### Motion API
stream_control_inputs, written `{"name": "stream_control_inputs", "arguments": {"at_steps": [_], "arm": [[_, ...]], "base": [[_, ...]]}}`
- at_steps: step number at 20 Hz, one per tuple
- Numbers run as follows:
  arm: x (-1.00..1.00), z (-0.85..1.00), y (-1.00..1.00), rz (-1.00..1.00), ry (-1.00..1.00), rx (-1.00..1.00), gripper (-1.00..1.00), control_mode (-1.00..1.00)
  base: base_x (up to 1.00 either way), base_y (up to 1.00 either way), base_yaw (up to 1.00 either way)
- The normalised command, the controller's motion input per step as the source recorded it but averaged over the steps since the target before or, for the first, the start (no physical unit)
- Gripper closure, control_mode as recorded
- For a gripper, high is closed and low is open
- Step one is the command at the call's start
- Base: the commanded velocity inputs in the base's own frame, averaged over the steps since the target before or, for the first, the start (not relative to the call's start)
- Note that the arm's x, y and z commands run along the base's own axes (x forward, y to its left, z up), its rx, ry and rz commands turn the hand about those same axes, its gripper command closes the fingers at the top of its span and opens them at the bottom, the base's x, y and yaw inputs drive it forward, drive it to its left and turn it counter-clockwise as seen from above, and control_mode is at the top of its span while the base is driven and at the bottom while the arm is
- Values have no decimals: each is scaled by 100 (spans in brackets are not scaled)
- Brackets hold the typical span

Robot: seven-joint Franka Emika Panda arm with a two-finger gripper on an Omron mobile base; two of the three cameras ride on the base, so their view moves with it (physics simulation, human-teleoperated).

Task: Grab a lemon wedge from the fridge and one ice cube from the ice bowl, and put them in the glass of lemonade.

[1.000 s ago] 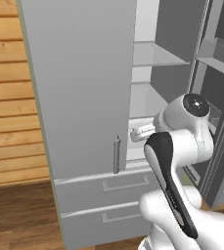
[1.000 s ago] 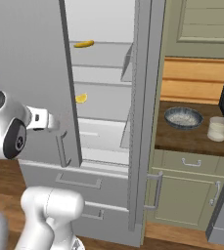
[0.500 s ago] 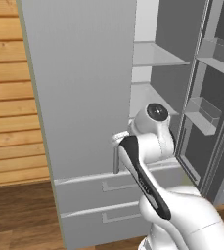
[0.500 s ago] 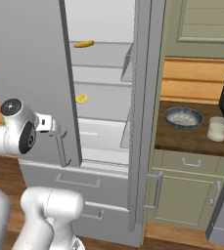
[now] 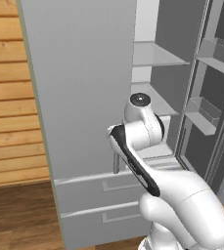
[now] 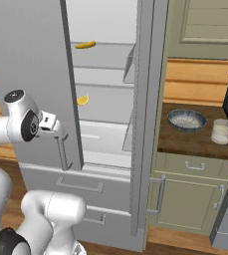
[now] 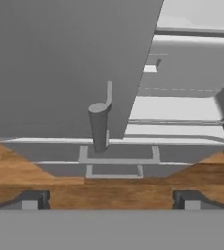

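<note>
We are early: the tall grey French-door fridge point(image 6: 110, 124) has 1 door open, and the small yellow lemon wedge point(image 6: 82, 100) sits on its middle shelf, centre-left of frame. Our fingers point(image 7: 35, 199) are spread and empty at the top of the door handle point(image 7: 100, 124). The dark speckled ice bowl point(image 6: 186, 120) and clear lemonade glass point(image 6: 222, 131) wait on the worktop point(image 6: 195, 142) at right.
</note>
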Motion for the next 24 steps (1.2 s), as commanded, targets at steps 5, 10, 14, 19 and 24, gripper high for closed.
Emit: {"name": "stream_control_inputs", "arguments": {"at_steps": [5, 10, 14, 19, 24], "arm": [[27, -65, 7, -7, 0, 1, -100, -100], [49, -50, 1, 4, 0, 5, -100, -100], [53, -40, 6, 7, 0, 4, -100, -100], [52, -28, 30, 0, 0, 0, -100, -100], [45, -24, 9, 0, 0, 0, -100, -100]], "base": [[0, 0, 0], [0, 0, 0], [0, 0, 0], [0, 0, 0], [0, 0, 0]]}}
